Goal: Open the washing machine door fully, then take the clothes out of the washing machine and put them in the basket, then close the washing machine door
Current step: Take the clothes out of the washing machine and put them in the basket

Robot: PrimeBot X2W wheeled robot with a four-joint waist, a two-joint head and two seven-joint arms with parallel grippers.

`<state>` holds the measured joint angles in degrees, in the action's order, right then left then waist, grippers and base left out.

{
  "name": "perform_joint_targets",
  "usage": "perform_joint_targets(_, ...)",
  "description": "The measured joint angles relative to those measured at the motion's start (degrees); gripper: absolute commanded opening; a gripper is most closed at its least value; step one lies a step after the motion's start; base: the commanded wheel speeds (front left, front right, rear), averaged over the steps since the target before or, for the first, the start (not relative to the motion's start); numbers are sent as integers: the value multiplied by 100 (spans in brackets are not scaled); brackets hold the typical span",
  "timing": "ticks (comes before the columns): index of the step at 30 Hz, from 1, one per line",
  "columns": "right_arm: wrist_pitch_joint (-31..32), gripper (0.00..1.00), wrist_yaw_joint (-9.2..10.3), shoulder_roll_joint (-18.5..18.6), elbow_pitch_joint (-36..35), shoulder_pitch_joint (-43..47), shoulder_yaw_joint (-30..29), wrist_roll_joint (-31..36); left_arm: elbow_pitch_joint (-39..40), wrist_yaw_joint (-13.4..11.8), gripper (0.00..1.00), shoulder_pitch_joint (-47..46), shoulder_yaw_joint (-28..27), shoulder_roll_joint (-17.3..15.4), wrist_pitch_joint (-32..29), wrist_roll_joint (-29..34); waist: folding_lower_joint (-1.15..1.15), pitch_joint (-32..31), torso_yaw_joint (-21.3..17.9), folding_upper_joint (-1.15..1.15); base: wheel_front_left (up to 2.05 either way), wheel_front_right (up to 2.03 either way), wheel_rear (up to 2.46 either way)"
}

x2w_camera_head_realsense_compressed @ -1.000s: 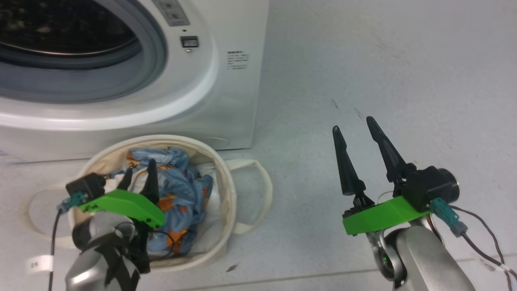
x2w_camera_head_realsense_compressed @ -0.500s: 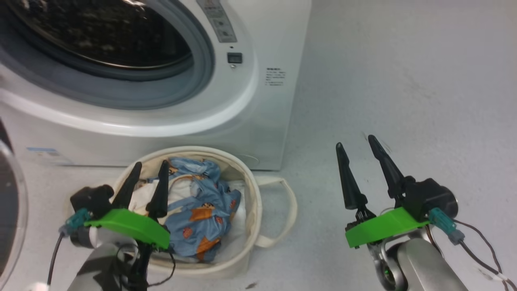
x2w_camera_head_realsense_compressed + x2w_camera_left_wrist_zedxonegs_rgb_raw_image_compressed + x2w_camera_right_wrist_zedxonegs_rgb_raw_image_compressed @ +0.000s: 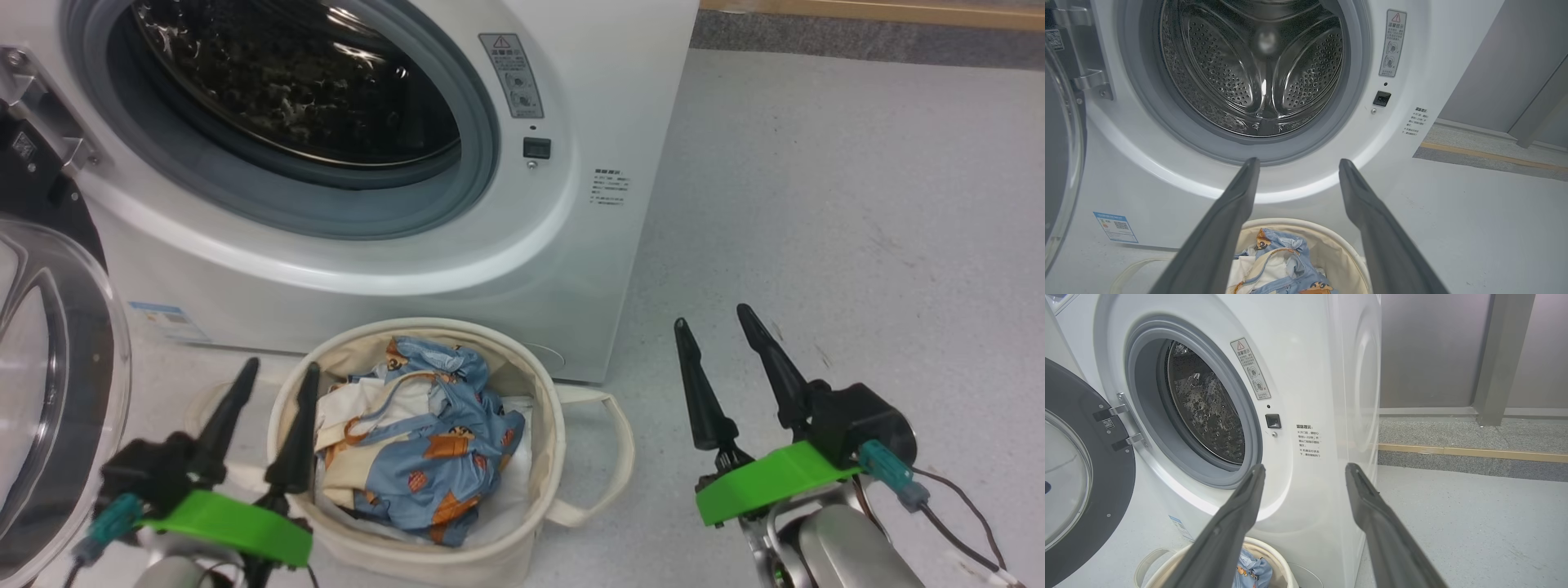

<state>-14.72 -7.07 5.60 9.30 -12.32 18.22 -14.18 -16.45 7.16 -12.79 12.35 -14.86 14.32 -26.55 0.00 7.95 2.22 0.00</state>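
**DESK:** Where do things stand?

**OPERATOR:** My left gripper (image 3: 280, 367) and right gripper (image 3: 711, 317) are held well above the floor (image 3: 857, 204), both with fingers spread wide and holding nothing. The clothes (image 3: 433, 457) lie heaped in the basket (image 3: 549, 408). It sits on the floor just in front of the washing machine (image 3: 604, 82), below the opening. The drum (image 3: 1257, 69) looks like bare steel to me. The washing machine door (image 3: 57, 384) stands swung out on my left.

**DESK:** What could go wrong from here?

**OPERATOR:** I judge that only the closing is left. The door is a glossy rim around bulging glass, so a fingertip pushing there could skid off and leave it ajar. My left gripper sits between the door and the basket. A careless swing could catch the arm, or nudge the soft basket by its loop handle (image 3: 620, 457) and spill the clothes. A weak push may also stop short of the latch (image 3: 536, 148).

**DESK:** And the room?

**OPERATOR:** The floor is pale grey and speckled, scuffed in spots. Grey wall panels (image 3: 1433, 347) stand behind, with a yellow strip (image 3: 1474, 453) running near their foot.
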Motion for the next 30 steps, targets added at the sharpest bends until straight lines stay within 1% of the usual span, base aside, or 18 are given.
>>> perform_joint_targets(5, 0, 100, 0, 2, 12, 24, -1, -2, 303, -9, 100, 227, -290, -70, 0, -11, 0, -16, 27, 0, 0, 0, 0)
perform_joint_targets(13, 0, 100, 0, 3, 11, 105, -3, -4, 411, -15, 100, 464, -459, 40, 0, -234, 0, -14, 12, 0, 0, 0, 0)
perform_joint_targets(30, 0, 100, 0, 3, 10, 105, -8, -4, 495, -10, 100, 467, -503, 101, 0, -287, 0, -11, -31, 0, 0, 0, 0)
